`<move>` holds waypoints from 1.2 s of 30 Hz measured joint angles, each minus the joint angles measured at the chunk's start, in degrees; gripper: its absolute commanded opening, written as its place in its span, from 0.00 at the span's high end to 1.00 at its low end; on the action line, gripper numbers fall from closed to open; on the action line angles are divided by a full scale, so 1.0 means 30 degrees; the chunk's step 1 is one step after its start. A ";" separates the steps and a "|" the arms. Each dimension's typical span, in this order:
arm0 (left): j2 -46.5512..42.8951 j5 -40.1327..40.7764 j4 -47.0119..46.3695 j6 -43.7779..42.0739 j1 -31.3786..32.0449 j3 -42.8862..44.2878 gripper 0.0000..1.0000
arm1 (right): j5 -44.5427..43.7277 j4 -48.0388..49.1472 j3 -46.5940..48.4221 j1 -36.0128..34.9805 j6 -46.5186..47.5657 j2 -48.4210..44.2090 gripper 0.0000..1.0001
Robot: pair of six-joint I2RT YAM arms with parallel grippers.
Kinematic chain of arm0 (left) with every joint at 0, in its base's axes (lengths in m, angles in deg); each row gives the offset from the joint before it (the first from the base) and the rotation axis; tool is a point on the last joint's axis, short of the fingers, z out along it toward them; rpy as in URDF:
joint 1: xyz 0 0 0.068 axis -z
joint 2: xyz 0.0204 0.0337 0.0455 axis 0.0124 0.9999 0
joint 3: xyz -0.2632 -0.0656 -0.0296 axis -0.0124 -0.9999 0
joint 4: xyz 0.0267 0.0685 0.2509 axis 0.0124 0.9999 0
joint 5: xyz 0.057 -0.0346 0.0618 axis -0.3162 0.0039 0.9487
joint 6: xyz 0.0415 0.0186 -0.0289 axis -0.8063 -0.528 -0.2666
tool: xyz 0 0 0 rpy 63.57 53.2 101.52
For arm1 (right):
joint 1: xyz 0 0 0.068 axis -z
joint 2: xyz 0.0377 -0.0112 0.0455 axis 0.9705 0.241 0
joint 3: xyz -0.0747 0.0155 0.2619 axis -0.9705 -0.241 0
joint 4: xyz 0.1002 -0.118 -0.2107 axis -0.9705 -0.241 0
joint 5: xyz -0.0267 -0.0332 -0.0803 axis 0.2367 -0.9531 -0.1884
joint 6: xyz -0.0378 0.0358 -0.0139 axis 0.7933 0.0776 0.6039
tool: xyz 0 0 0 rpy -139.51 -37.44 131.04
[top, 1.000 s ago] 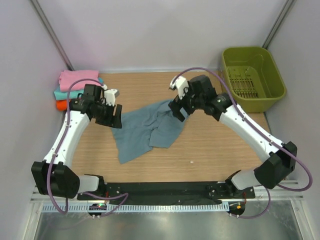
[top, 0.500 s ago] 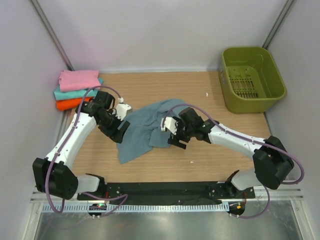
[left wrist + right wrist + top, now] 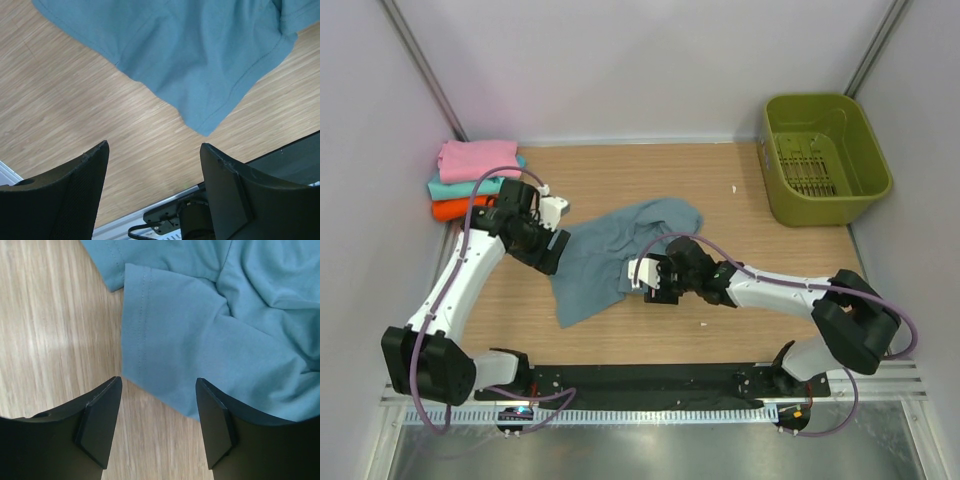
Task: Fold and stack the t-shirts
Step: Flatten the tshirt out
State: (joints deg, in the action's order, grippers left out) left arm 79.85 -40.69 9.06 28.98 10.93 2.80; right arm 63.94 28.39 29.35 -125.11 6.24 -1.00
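Note:
The slate blue-grey t-shirt (image 3: pixel 610 250) lies crumpled and unfolded on the wooden table (image 3: pixel 770 260). My left gripper (image 3: pixel 548 252) is open and empty at the shirt's left edge. In the left wrist view the shirt (image 3: pixel 190 55) lies ahead of the open left gripper (image 3: pixel 155 170), which is over bare wood. My right gripper (image 3: pixel 645 280) is open and low at the shirt's near right edge. In the right wrist view a sleeve hem of the shirt (image 3: pixel 165 335) lies just ahead of my right gripper (image 3: pixel 159 407). Folded pink (image 3: pixel 475 158), teal (image 3: pixel 450 188) and orange (image 3: pixel 448 210) t-shirts are stacked at the far left.
The olive-green basket (image 3: pixel 825 150) stands at the back right and holds no shirt. Two small white specks lie on the wood, one (image 3: pixel 734 188) near the basket and one (image 3: pixel 702 323) near the front. Grey walls enclose the table on three sides.
My right arm has swung from the shirt's far side down to its near right edge. The shirt's far end still lies bunched towards the back. My left gripper shifted slightly along the left edge.

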 measured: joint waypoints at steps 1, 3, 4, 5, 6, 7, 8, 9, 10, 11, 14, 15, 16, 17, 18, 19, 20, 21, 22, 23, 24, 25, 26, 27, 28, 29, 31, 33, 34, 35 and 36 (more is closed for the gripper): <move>-0.0168 0.0000 0.0022 0.0051 -0.0073 0.0000 0.25 | -0.0015 0.0219 0.0000 0.0000 -0.0051 0.0219 0.34; -0.0561 -0.0007 0.0044 0.0226 -0.0211 0.0000 0.25 | -0.0066 0.0423 0.0000 0.0000 -0.0131 0.0692 0.34; -0.0729 -0.0007 0.0073 0.0299 -0.0262 0.0000 0.25 | -0.0066 0.0481 0.0000 0.0000 -0.0138 0.0918 0.34; -0.0889 -0.0015 0.0138 0.0342 -0.0291 0.0000 0.25 | -0.0066 0.0495 0.0000 -0.0007 -0.0153 0.1086 0.34; -0.0998 -0.0029 0.0197 0.0364 -0.0299 0.0000 0.25 | -0.0066 0.0481 0.0000 -0.0029 -0.0182 0.1202 0.34; -0.1086 -0.0044 0.0270 0.0364 -0.0299 0.0000 0.25 | -0.0066 0.0444 0.0000 -0.0058 -0.0189 0.1246 0.34; -0.1151 -0.0109 0.0350 0.0364 -0.0299 0.0000 0.25 | -0.0051 0.0401 0.0000 -0.0095 -0.0197 0.1246 0.34; -0.1188 -0.0175 0.0466 0.0357 -0.0299 0.0000 0.25 | -0.0044 0.0364 0.0000 -0.0146 -0.0197 0.1239 0.34; -0.1209 -0.0197 0.0576 0.0357 -0.0299 0.0000 0.25 | -0.0036 0.0313 0.0000 -0.0219 -0.0197 0.1239 0.34; -0.1209 -0.0211 0.0656 0.0364 -0.0299 0.0000 0.25 | -0.0015 0.0138 0.0000 -0.0277 -0.0189 0.1239 0.34; -0.1209 -0.0219 0.0765 0.0364 -0.0299 0.0000 0.25 | 0.0036 -0.0168 0.0000 -0.0379 -0.0175 0.1246 0.34; -0.1209 -0.0219 0.0772 0.0372 -0.0299 0.0000 0.25 | 0.0044 -0.0197 0.0000 -0.0379 -0.0168 0.1246 0.35; -0.1209 -0.0219 0.0772 0.0372 -0.0299 0.0000 0.25 | 0.0073 -0.0204 0.0000 -0.0379 -0.0124 0.1282 0.35; -0.1209 -0.0219 0.0772 0.0379 -0.0299 0.0000 0.25 | 0.0087 -0.0182 0.0000 -0.0386 -0.0109 0.1348 0.35; -0.1209 -0.0219 0.0772 0.0386 -0.0299 0.0000 0.25 | 0.0095 -0.0168 -0.0007 -0.0386 -0.0087 0.1457 0.36; -0.1209 -0.0219 0.0772 0.0408 -0.0299 0.0000 0.25 | 0.0095 -0.0117 -0.0058 -0.0386 -0.0058 0.1581 0.36; -0.1209 -0.0219 0.0772 0.0437 -0.0299 0.0000 0.25 | 0.0095 -0.0044 -0.0138 -0.0386 -0.0022 0.1719 0.36; -0.1209 -0.0219 0.0772 0.0452 -0.0299 0.0000 0.25 | 0.0095 0.0044 -0.0204 -0.0386 0.0000 0.1829 0.37; -0.1209 -0.0219 0.0772 0.0459 -0.0299 0.0000 0.25 | 0.0087 0.0117 -0.0270 -0.0393 0.0036 0.1967 0.39; -0.1209 -0.0219 0.0772 0.0488 -0.0299 0.0000 0.25 | 0.0102 0.0175 -0.0321 -0.0393 0.0058 0.2113 0.40; -0.1217 -0.0219 0.0772 0.0517 -0.0299 0.0000 0.25 | 0.0160 0.0299 -0.0350 -0.0401 0.0080 0.2171 0.44; -0.1217 -0.0219 0.0772 0.0532 -0.0299 0.0000 0.25 | 0.0168 0.0437 -0.0350 -0.0401 0.0131 0.2215 0.45; -0.1217 -0.0219 0.0780 0.0554 -0.0299 0.0000 0.25 | 0.0168 0.0532 -0.0350 -0.0401 0.0168 0.2288 0.47; -0.1217 -0.0219 0.0787 0.0576 -0.0306 0.0000 0.25 | 0.0197 0.0641 -0.0350 -0.0401 0.0189 0.2361 0.50; -0.1217 -0.0226 0.0787 0.0597 -0.0313 0.0000 0.25 | 0.0197 0.0736 -0.0350 -0.0408 0.0189 0.2397 0.50; -0.1217 -0.0226 0.0794 0.0634 -0.0328 0.0000 0.25 | 0.0182 0.0860 -0.0350 -0.0401 0.0204 0.2463 0.50; -0.1224 -0.0248 0.0809 0.0772 -0.0386 0.0000 0.25 | 0.0175 0.1260 -0.0350 -0.0408 0.0226 0.2616 0.50; -0.1224 -0.0321 0.0831 0.0882 -0.0474 0.0000 0.25 | 0.0138 0.1596 -0.0350 -0.0408 0.0248 0.2739 0.50; -0.1224 -0.0357 0.0831 0.0903 -0.0517 0.0000 0.25 | 0.0124 0.1800 -0.0350 -0.0408 0.0255 0.2820 0.51; -0.1231 -0.0393 0.0831 0.0947 -0.0568 0.0000 0.25 | 0.0109 0.1938 -0.0350 -0.0408 0.0270 0.2871 0.53; -0.1239 -0.0466 0.0831 0.0969 -0.0634 0.0000 0.25 | 0.0102 0.2091 -0.0350 -0.0408 0.0321 0.2943 0.59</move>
State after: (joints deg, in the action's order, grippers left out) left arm 76.14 -42.08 11.55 31.88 9.03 2.80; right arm 64.24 34.66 28.30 -126.34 7.20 7.83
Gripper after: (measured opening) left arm 0.747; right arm 0.484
